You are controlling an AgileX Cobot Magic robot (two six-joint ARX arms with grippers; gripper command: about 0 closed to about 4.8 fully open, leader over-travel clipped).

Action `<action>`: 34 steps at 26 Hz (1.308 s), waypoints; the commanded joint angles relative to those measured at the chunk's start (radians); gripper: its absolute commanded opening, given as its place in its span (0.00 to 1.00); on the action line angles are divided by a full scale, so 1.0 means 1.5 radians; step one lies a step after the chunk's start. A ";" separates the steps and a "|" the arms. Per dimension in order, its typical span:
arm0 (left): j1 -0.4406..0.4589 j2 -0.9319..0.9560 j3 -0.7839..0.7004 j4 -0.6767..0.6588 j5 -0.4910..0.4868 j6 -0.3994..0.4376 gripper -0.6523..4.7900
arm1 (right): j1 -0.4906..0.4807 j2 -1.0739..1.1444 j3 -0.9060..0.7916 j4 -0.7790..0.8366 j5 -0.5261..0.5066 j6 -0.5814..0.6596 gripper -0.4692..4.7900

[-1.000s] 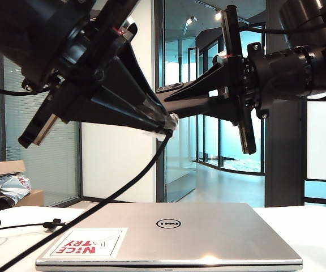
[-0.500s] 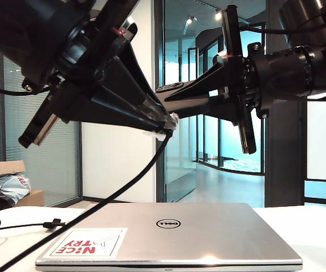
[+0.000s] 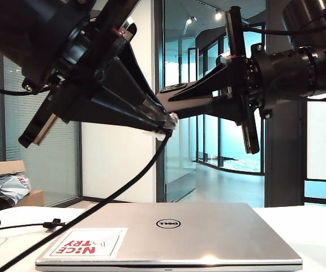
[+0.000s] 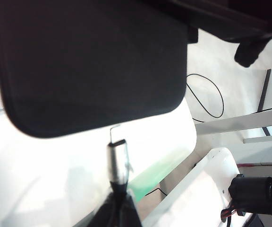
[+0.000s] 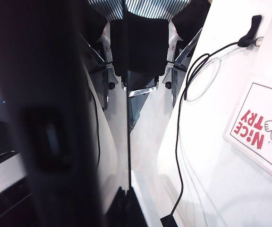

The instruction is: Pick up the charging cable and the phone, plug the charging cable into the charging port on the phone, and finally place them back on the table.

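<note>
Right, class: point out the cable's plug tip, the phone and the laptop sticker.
plug tip [image 4: 117, 158]: left wrist view, on its silver shell.
phone [image 4: 89, 61]: left wrist view, middle of its black back.
laptop sticker [image 3: 86, 242]: exterior view, on the red lettering.

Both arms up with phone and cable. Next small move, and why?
Probably ease the left gripper forward so the charging cable plug goes into the phone. In the left wrist view the silver tip sits just short of the phone's short edge, not yet inserted; the right gripper holds the phone in the air above the laptop.
</note>
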 commanded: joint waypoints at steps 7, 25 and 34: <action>0.001 -0.003 0.001 0.004 -0.002 0.003 0.11 | 0.001 -0.006 0.004 0.023 -0.014 0.000 0.08; 0.001 -0.003 0.001 0.004 -0.002 0.003 0.11 | 0.002 -0.006 0.004 0.037 -0.016 -0.001 0.08; 0.001 -0.003 0.001 0.004 -0.002 0.003 0.11 | 0.002 -0.006 0.004 0.031 -0.028 -0.005 0.08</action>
